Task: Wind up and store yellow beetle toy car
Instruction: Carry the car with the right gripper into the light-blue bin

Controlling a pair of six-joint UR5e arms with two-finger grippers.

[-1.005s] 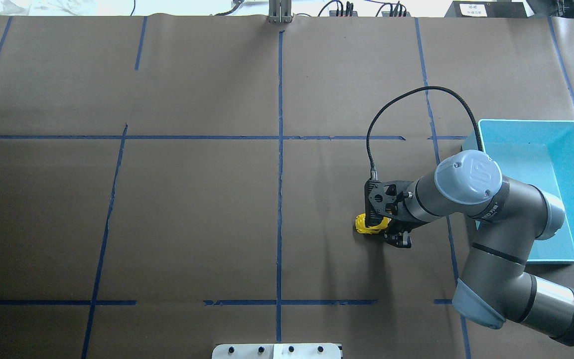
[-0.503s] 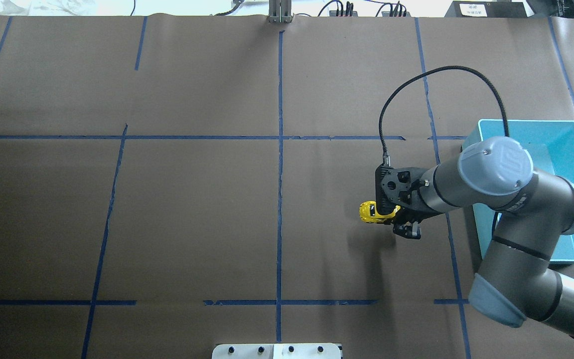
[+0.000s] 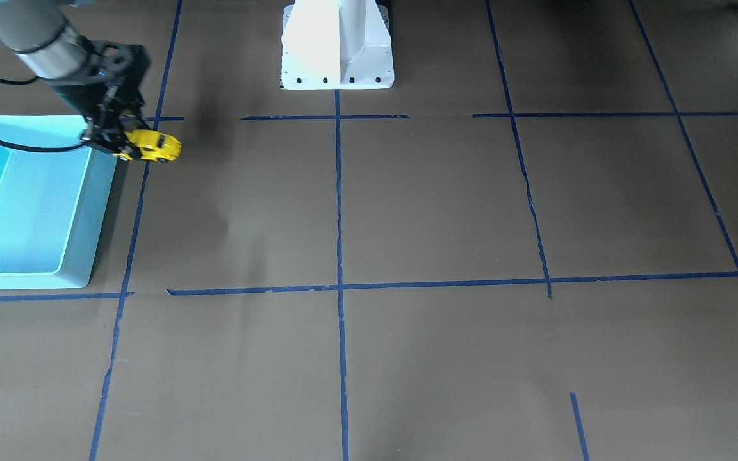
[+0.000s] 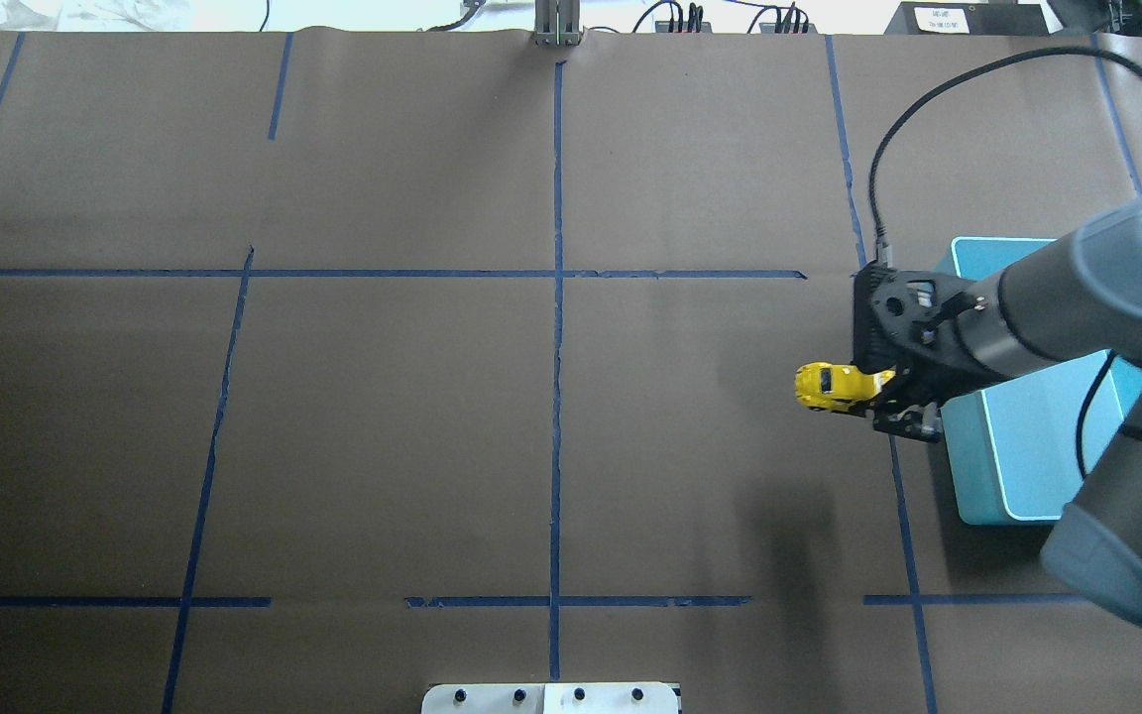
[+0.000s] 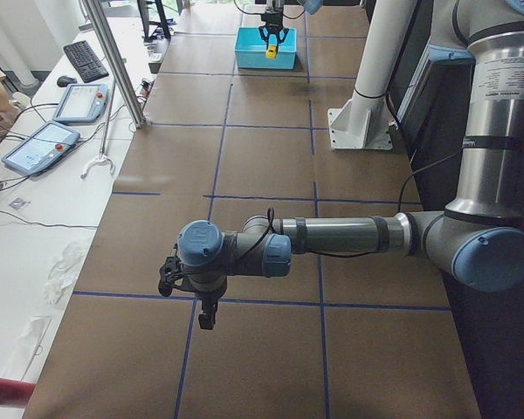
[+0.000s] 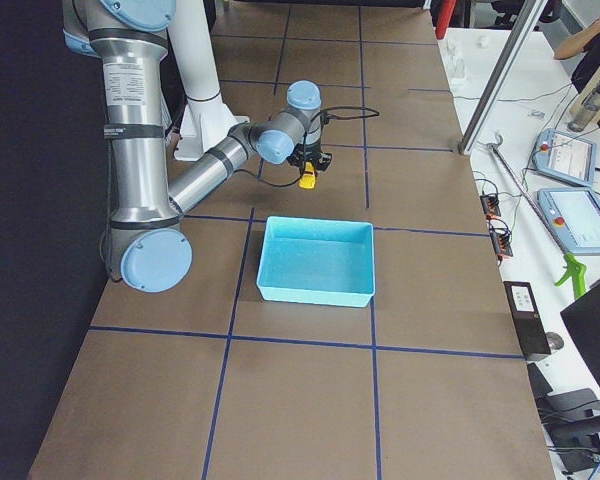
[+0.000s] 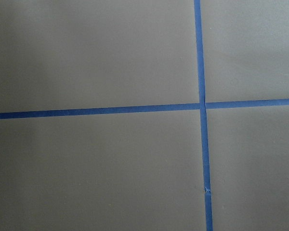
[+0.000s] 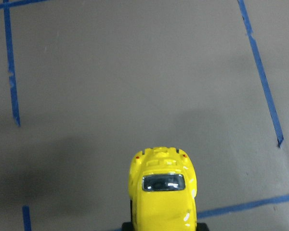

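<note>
Clamped by its tail between the clenched jaws of the right gripper (image 4: pixel 883 392): the yellow beetle toy car (image 4: pixel 832 385), nose pointing toward the table's middle and, judging by the shadow thrown well off on the brown paper, lifted clear of the surface, just outside the turquoise bin (image 4: pixel 975 466) rather than over it. Probably the carry toward storage, with the drop not yet made. To do it well: carry sideways across the bin's near wall with height to spare, given the rim just beside the wrist; stop over the bare floor of the bin, not over the wall; lower before letting go, to avoid a bounce or a roll of such a rounded, wheeled body; open only as wide as needed, then lift straight up. Mind the black cable (image 3: pixel 29 150) trailing off the wrist across the bin's mouth. Farther out, only brown table (image 4: pixel 383 426) crossed with blue tape (image 4: pixel 556 397) on the car's open side: ample room for backing away. Farthest, toward the opposite end, the left gripper (image 5: pixel 185 292), well apart from all this; open.
</note>
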